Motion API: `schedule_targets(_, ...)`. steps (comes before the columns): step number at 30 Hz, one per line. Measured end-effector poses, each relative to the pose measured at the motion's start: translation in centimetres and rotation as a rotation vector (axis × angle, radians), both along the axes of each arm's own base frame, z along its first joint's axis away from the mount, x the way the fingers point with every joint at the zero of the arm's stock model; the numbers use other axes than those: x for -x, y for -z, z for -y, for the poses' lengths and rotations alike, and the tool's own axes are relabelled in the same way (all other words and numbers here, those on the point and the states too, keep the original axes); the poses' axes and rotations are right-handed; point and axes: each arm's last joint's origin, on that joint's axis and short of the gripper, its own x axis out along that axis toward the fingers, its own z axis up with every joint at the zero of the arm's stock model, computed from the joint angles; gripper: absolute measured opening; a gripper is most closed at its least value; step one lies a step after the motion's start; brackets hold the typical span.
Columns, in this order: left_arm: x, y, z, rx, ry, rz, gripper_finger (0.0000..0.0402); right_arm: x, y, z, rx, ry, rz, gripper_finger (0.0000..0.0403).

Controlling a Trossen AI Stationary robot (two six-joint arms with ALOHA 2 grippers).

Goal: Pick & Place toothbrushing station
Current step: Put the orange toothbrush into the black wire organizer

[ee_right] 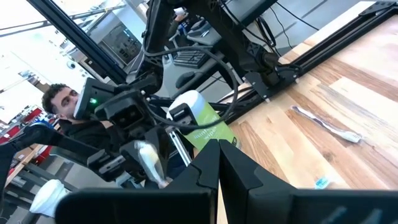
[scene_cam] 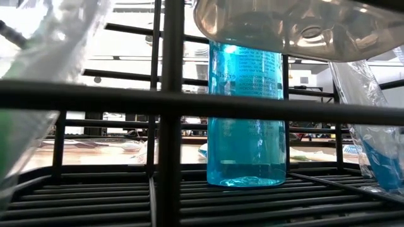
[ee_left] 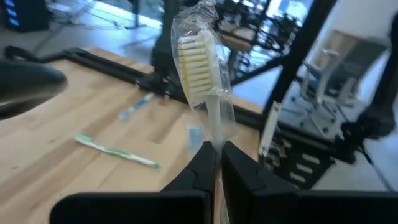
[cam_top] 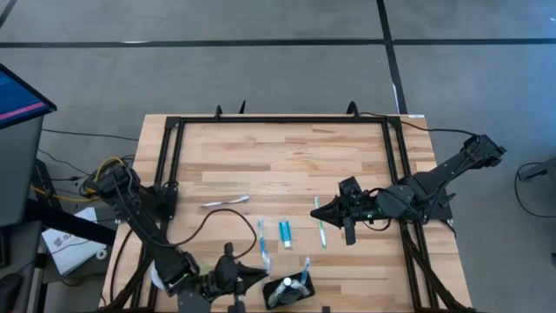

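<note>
The left end effector (ee_left: 217, 163) is clamped on the handle of a wrapped toothbrush (ee_left: 200, 74), whose pale bristles stand up clear of the fingers in the left wrist view; in the high view this end effector (cam_top: 258, 276) sits at the near edge of the table (cam_top: 287, 156), just left of the black holder (cam_top: 289, 291), which already carries a blue brush and what looks like a tube. The step in hand appears to be delivering this brush into the holder. To do it well, the arm would probably need to bring the handle end over an open slot, tip the brush toward upright, and lower it before releasing, taking care that the loose plastic wrap does not snag on the rim or nudge the brush already standing there. The right end effector (cam_top: 348, 228) waits with its fingers together over the right middle of the table, holding nothing. On the pale wooden planks lie a white toothbrush (cam_top: 226, 203) to the left, a blue toothbrush (cam_top: 261, 236), a teal tube (cam_top: 284, 230) and a green toothbrush (cam_top: 320, 224) near the centre. A black frame borders the table. Beyond it is grey floor with dark lines, and a person shows in the right wrist view behind the left arm. The low view is blocked by a wire rack holding a blue bottle (scene_cam: 246, 113).
</note>
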Motion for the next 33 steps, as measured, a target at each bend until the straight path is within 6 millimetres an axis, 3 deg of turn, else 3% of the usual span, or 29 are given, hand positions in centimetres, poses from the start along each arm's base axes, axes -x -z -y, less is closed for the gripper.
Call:
schedule_targets(8, -1.9, -0.5, -1.2, -0.044, 0.062, -0.007, 0.0002, 0.0, 0.0, 0.0, 0.0, 0.002, 0.0, 0.0)
schedule_targets(15, -2.6, 1.2, -2.4, -0.019, 0.089, -0.024, 0.0002, 0.0, 0.0, 0.0, 0.0, -0.001, 0.0, 0.0)
schedule_targets(23, -1.4, 3.3, -2.2, 0.035, 0.11, 0.035, 0.0001, 0.2, 0.0, -0.3, -0.018, -0.011, -0.002, 0.0)
schedule_targets(33, -1.2, 3.5, -1.7, -0.151, 0.259, -0.019, 0.0001, 0.2, 0.0, -0.3, -0.018, -0.011, -0.002, 0.0)
